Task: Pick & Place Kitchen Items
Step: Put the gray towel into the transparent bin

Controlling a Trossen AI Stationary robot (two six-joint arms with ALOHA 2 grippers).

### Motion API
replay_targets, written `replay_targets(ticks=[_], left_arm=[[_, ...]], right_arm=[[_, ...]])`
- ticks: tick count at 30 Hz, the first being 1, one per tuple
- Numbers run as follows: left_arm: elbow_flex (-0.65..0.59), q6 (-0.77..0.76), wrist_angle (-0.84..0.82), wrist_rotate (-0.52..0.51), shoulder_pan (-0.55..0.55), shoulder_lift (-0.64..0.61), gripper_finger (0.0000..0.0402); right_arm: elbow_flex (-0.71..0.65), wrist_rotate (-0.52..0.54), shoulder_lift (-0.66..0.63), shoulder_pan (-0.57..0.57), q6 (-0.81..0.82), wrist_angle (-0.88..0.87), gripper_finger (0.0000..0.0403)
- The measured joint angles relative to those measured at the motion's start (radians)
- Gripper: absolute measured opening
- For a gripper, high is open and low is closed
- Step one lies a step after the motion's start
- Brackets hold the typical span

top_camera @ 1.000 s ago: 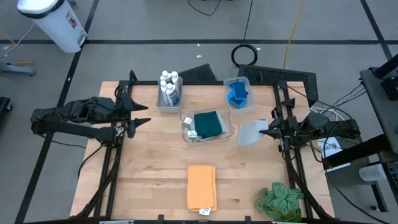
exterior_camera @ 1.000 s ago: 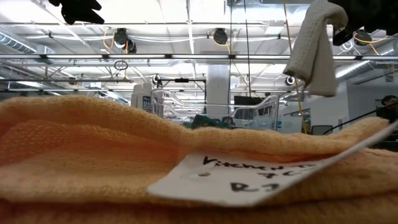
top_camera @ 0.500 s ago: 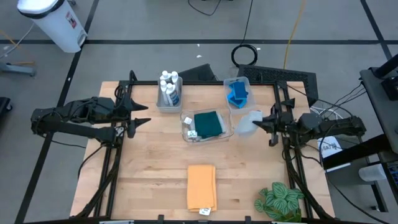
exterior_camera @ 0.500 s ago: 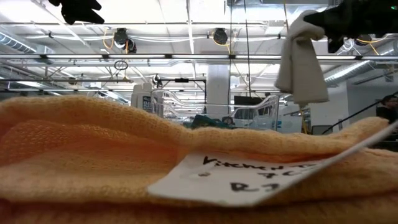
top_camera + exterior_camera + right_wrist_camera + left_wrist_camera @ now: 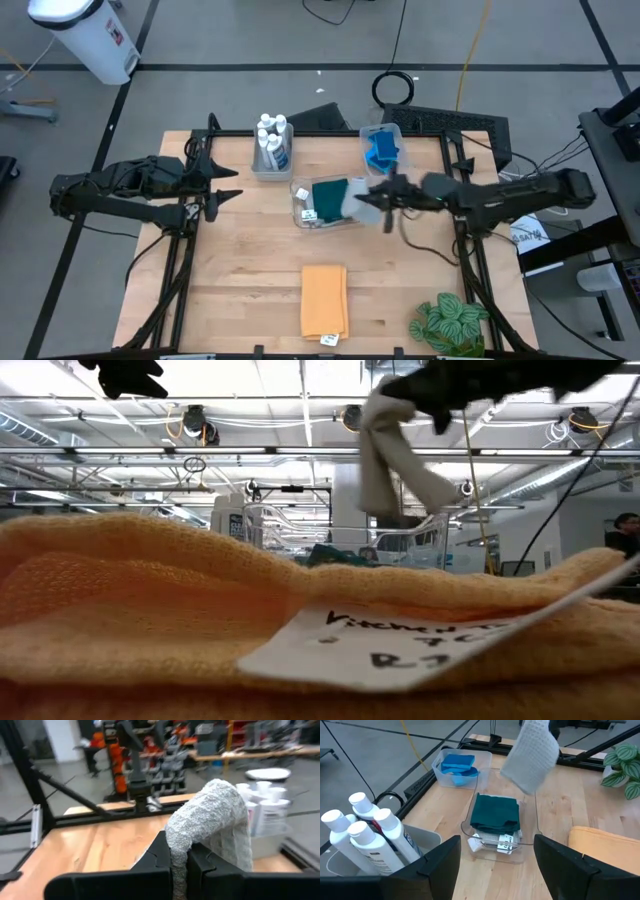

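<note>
With your right pincer (image 5: 388, 196) gripping the grey cloth (image 5: 364, 201) above the clear bin (image 5: 300, 187), you are centring before releasing.

Two dark, jointed arms, black fingers (image 5: 439, 865)

Right end effector (image 5: 388, 196) clamped, left end effector (image 5: 222, 184) spread.
</note>
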Motion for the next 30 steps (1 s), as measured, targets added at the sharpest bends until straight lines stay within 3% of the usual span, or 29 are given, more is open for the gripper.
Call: replay_targets(ticks=[7, 9, 17, 22, 30], left_arm=[[0.0, 0.0, 0.0, 0.0, 0.0, 0.0, 0.0255], [0.0, 0.0, 0.0, 0.0, 0.0, 0.0, 0.0255], [0.0, 0.0, 0.0, 0.0, 0.0, 0.0, 0.0255], [0.0, 0.0, 0.0, 0.0, 0.0, 0.0, 0.0255], [0.0, 0.0, 0.0, 0.0, 0.0, 0.0, 0.0255]], right_arm=[[0.255, -0.37, 0.303, -0.168, 0.147, -0.035, 0.0], [0.286, -0.415, 0.368, -0.194, 0.182, -0.01, 0.0], [0.267, -0.4, 0.482, -0.251, 0.243, -0.013, 0.0], [0.216, -0.28, 0.478, -0.259, 0.238, -0.036, 0.0], [0.145, -0.069, 0.408, -0.255, 0.241, -0.251, 0.0]])
